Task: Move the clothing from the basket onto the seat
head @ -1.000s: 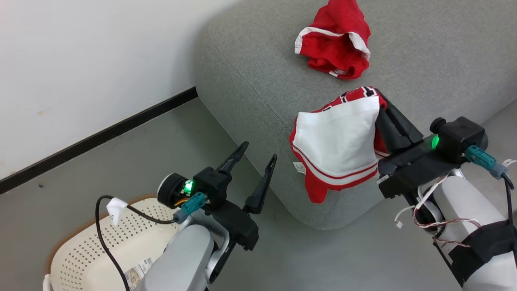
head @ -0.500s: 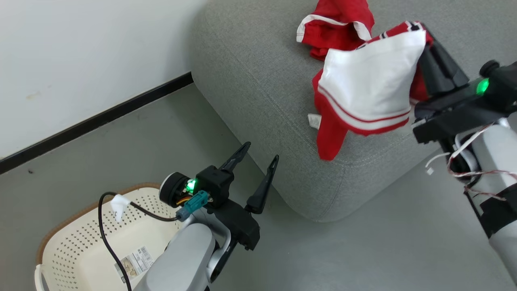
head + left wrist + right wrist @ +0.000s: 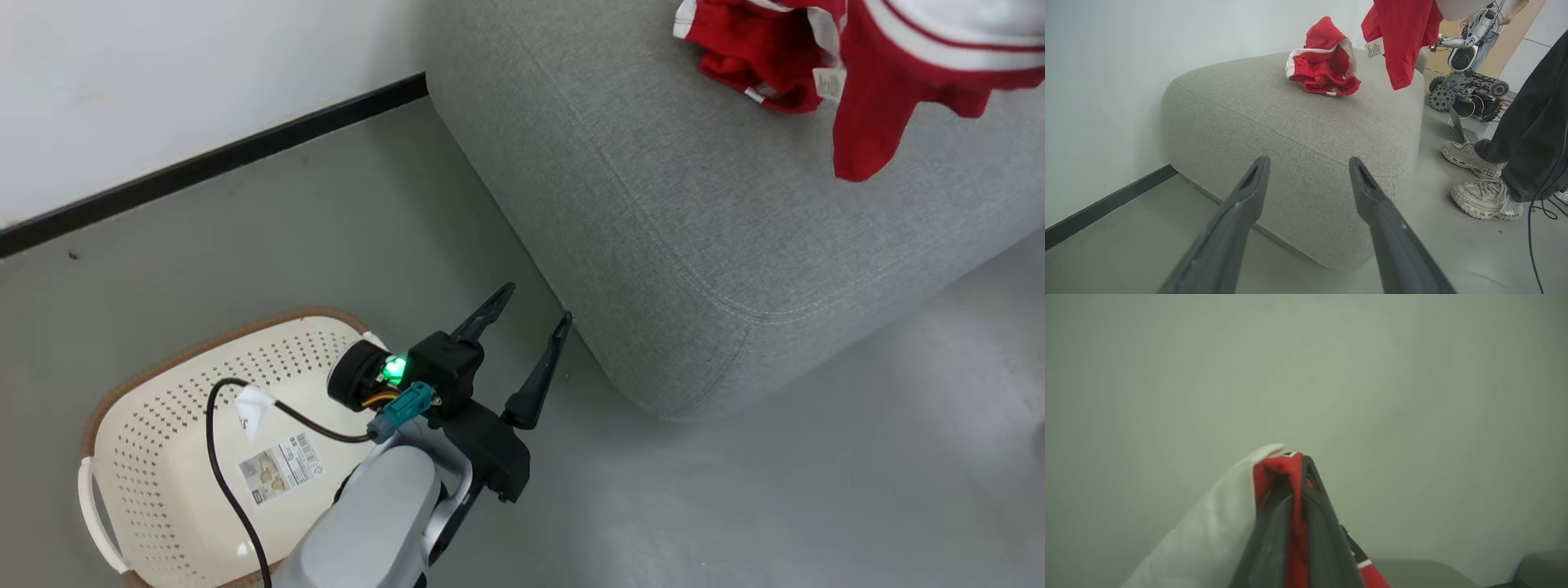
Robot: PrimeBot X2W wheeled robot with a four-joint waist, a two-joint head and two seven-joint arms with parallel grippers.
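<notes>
The cream basket [image 3: 96, 425] stands on the floor at lower left, with a barcode sticker showing on its bottom. My left gripper [image 3: 537, 304] hangs open between the basket and the grey seat [image 3: 669, 229], fingers spread and nothing between them [image 3: 1309, 161]. One piece of red clothing [image 3: 751, 57] lies crumpled on the seat's top [image 3: 1323, 65]. A second red and white garment [image 3: 882, 114] dangles above the seat near it [image 3: 1404, 45]. My right gripper [image 3: 1296, 465] is shut on that garment's red cloth, and a white panel [image 3: 1216, 522] drapes down its left side.
A white wall with a black baseboard [image 3: 204, 163] runs behind the basket and the seat. A person's pale shoes [image 3: 1478, 159] and dark trouser legs stand on the grey floor to the seat's right. Another wheeled robot [image 3: 1466, 81] sits beyond them.
My right gripper has carried the red and white garment up and farther over the seat, past the head view's top right edge. The head camera has shifted. The left gripper stays open.
</notes>
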